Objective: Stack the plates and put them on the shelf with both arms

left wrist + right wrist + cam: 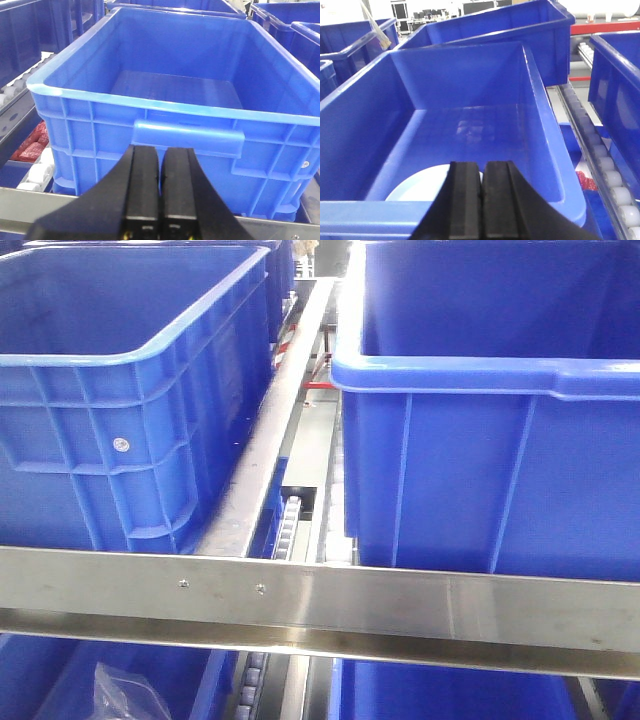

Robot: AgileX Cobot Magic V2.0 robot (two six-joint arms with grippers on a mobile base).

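A pale blue-white plate [422, 186] lies flat on the floor of a blue crate [540, 150] in the right wrist view; I cannot tell whether it is one plate or a stack. My right gripper [481, 166] is shut and empty, hovering over that crate's near rim, just right of the plate. In the left wrist view my left gripper [160, 150] is also shut with nothing in it, in front of the handle of another blue crate [190, 135] whose inside is bare. The shelf's steel front rail [320, 605] crosses the front view, where neither gripper shows.
Two big blue crates [130, 390] [490, 440] stand on the shelf with a steel divider [265, 440] and roller track [290, 525] between them. White rollers [607, 167] run right of the plate's crate. More crates stand behind and below. Red items [32, 147] lie by the left rollers.
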